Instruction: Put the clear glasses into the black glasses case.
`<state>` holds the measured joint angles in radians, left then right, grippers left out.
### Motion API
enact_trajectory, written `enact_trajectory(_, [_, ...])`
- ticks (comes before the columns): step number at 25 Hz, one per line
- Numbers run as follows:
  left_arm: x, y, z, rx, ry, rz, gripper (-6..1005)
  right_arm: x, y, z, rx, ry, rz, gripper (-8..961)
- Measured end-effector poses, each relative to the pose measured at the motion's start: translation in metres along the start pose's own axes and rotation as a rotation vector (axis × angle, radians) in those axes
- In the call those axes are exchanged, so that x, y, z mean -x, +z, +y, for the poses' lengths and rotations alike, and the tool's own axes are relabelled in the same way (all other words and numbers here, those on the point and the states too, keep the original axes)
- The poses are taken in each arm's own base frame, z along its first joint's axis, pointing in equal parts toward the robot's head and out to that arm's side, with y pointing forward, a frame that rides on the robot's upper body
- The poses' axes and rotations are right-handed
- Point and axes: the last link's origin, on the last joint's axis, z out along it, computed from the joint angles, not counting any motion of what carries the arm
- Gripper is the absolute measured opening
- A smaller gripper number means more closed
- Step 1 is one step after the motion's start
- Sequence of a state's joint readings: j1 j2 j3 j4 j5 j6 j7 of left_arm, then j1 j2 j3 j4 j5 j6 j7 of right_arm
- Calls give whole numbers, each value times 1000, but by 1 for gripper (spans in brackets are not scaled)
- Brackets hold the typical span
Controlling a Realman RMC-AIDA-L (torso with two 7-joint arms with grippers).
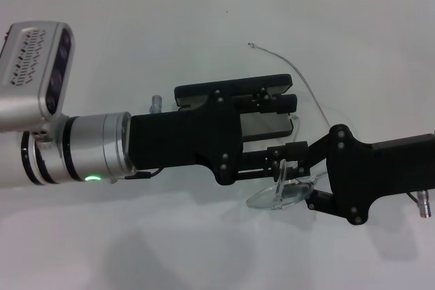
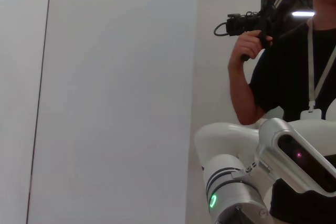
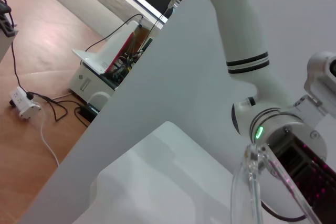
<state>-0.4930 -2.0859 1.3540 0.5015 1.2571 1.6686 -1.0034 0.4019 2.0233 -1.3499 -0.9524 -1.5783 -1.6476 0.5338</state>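
The black glasses case (image 1: 234, 90) lies open in the middle of the white table (image 1: 204, 25), its lid towards the far side and its grey lining (image 1: 266, 127) showing. My left gripper (image 1: 275, 130) reaches in from the left. One finger sits at the hinge side of the case's base and the other at the near edge, hovering above it. The clear glasses (image 1: 282, 193) hang just in front of the case's near edge, pinched in my right gripper (image 1: 306, 181), which comes in from the right. One clear arm of the glasses (image 3: 252, 187) shows in the right wrist view.
A thin pale wire (image 1: 299, 73) curves across the table behind the case to the right. A small silver stub (image 1: 155, 103) on my left gripper shows left of the lid. In the left wrist view a person (image 2: 294, 72) holding a camera stands beyond the table.
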Motion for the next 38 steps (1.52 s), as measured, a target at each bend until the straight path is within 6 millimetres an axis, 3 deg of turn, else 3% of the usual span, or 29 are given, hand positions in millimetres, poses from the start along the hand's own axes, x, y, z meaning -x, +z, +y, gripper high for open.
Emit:
enact_trajectory(28, [2, -4, 1, 4, -45, -16, 609, 4, -5, 6, -16, -21, -20, 126])
enact_trajectory(38, [7, -28, -19, -143, -79, -74, 608, 26, -13, 20, 3, -88, -174, 126])
